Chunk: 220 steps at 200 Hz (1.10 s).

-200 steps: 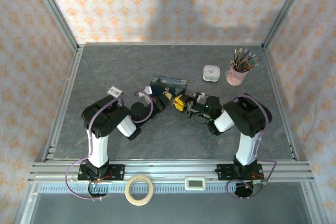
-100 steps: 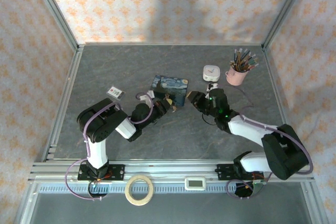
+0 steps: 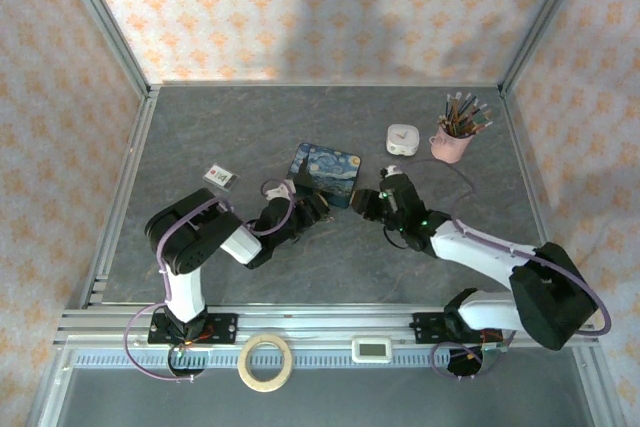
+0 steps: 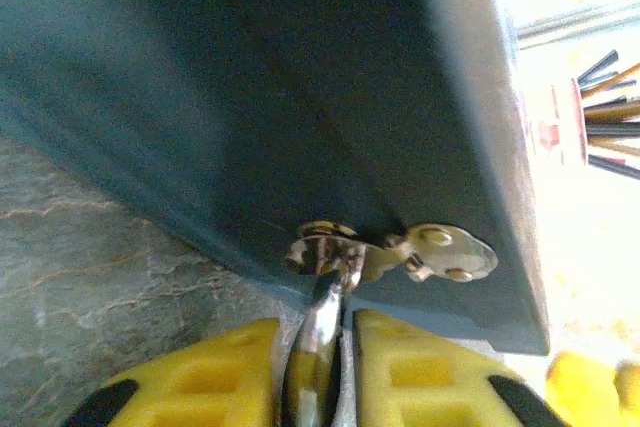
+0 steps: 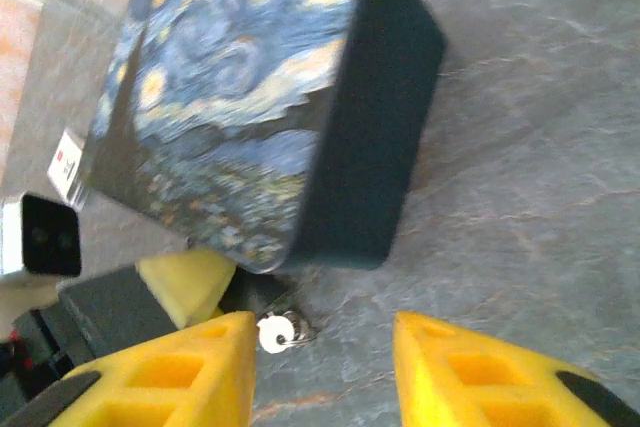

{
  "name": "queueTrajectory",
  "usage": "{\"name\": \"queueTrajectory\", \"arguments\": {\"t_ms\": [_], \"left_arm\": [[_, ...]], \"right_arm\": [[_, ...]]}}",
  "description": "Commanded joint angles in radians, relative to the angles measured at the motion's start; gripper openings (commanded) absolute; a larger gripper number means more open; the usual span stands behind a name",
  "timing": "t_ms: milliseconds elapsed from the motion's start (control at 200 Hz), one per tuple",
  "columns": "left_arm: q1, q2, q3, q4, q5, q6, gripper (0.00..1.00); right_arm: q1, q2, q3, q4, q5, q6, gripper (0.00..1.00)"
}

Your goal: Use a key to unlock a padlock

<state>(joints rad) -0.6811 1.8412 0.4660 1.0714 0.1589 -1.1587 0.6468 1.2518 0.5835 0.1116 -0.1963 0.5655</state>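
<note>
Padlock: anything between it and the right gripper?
Nothing visible. The right gripper is open, with only bare grey table between it and the tiny silvery padlock at a corner of the blue starry-night tin. The left gripper reaches round the padlock from the side, off that path.

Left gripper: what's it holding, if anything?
The left gripper holds nothing; its open fingers are either side of the padlock, whose shackle reaches the clasp on the tin.

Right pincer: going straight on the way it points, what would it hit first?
Probably the dark side wall of the blue tin, straight ahead of the open right pincer. A small silvery piece lies nearer, but off to one side; depth is unclear.
</note>
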Motion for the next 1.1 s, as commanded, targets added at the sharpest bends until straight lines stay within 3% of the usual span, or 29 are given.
{"name": "queueTrajectory", "arguments": {"t_ms": [0, 175, 335, 651, 871, 1096], "left_arm": [[-0.007, -0.109, -0.052, -0.046, -0.057, -0.014, 0.49], [0.027, -0.297, -0.108, -0.222, -0.123, 0.009, 0.58], [0.139, -0.466, -0.161, -0.31, -0.136, 0.043, 0.6], [0.32, -0.741, -0.17, -0.525, -0.195, 0.172, 0.74], [0.338, -0.774, -0.215, -0.502, -0.184, 0.152, 0.74], [0.34, -0.708, -0.21, -0.431, -0.132, 0.134, 0.73]], "right_arm": [[0.051, 0.007, 0.076, -0.076, 0.079, -0.087, 0.44], [0.158, 0.116, 0.213, -0.195, 0.145, -0.155, 0.51], [0.239, 0.286, 0.38, -0.33, 0.198, -0.21, 0.55], [0.29, 0.55, 0.646, -0.574, 0.304, -0.352, 0.54], [0.294, 0.604, 0.678, -0.618, 0.374, -0.45, 0.49], [0.295, 0.576, 0.575, -0.489, 0.373, -0.523, 0.45]]}}
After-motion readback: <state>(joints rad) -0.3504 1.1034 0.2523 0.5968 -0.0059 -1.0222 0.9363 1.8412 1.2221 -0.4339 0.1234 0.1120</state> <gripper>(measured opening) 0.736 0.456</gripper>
